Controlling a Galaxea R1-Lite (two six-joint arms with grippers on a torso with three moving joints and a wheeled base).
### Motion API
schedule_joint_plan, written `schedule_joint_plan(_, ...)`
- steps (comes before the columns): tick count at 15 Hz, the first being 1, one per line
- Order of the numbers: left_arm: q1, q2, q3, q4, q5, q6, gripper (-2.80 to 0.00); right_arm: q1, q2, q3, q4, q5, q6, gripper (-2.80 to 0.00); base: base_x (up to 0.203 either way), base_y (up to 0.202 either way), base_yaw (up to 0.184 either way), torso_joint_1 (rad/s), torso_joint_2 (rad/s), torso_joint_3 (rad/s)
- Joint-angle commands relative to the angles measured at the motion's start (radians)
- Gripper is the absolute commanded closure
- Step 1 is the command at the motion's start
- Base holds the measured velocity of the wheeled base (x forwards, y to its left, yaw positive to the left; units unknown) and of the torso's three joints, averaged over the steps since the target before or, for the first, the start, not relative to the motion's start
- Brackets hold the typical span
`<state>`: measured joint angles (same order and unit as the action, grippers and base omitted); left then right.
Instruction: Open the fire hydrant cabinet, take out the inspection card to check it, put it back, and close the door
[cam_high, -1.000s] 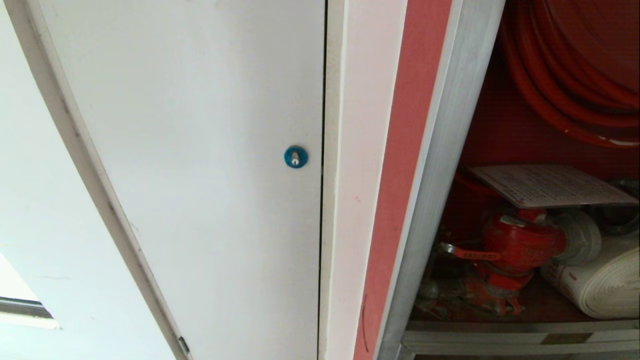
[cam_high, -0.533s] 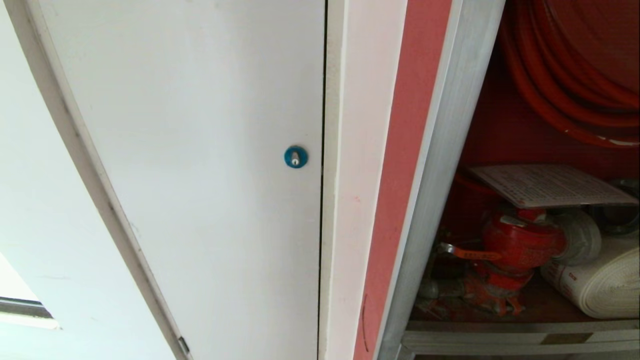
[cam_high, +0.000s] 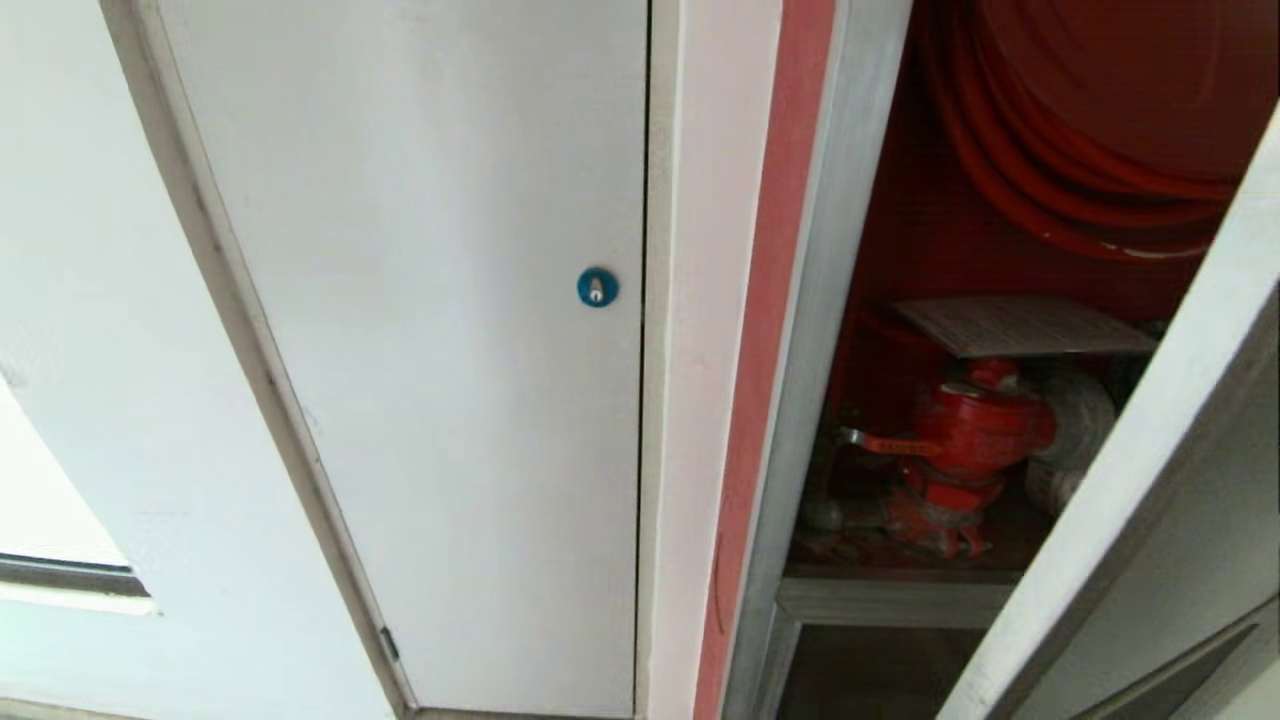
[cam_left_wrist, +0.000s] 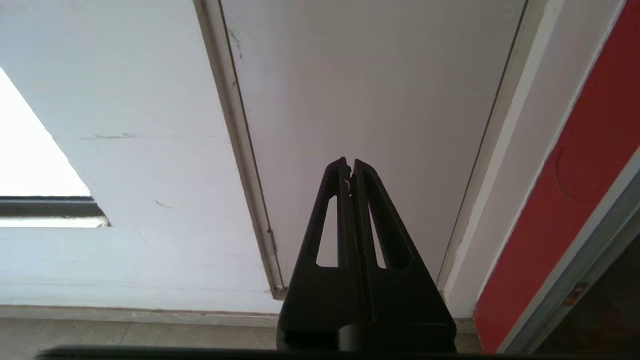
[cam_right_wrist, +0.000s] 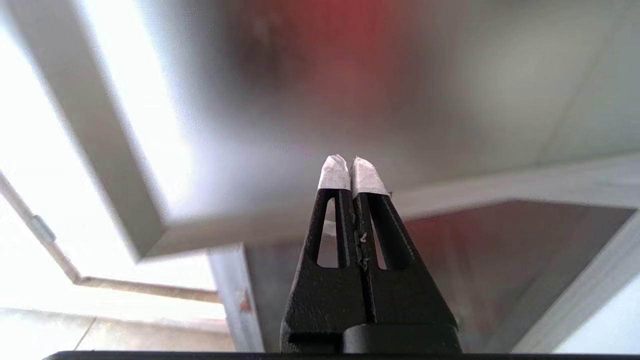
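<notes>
Whitish and flat, the inspection card (cam_high: 1020, 325) lay on the red hydrant valve (cam_high: 965, 435) at the head view's right, inside the fire hydrant cabinet (cam_high: 830, 300). The door (cam_high: 1150, 470) edged across the lower right. The right tool (cam_right_wrist: 352, 172), fingers together and empty, faced that side; the left tool (cam_left_wrist: 350, 165), also together, faced the white panel (cam_left_wrist: 375, 90).

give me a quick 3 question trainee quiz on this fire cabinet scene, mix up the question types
1. True or false: the whitish printed inspection card lies flat on top of the red hydrant valve.
2. Multiple choice: the blue round lock sits on A) the plain white panel, B) the silver-framed door, C) the red hose reel.
3. Fill in: the left gripper and the right gripper both have their fingers ____.

Key: 1 true; 2 A; 3 shut, holding nothing.
</notes>
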<state>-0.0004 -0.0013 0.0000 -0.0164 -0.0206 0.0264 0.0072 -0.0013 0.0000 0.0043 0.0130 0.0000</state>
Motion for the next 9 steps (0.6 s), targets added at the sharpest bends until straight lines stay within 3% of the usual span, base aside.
schedule_joint_plan(1,0.0,0.0,0.006,0.0,-0.001,0.0,0.0,0.0,0.0,0.0,0.0,0.001,0.0,0.0,-0.198,0.0,0.001,-0.002,0.0,0.007)
schedule_joint_plan(9,0.0,0.0,0.006,0.0,0.0,-0.002,0.0,0.0,0.0,0.0,0.0,0.001,0.0,0.0,-0.197,0.0,0.001,0.001,0.0,0.004)
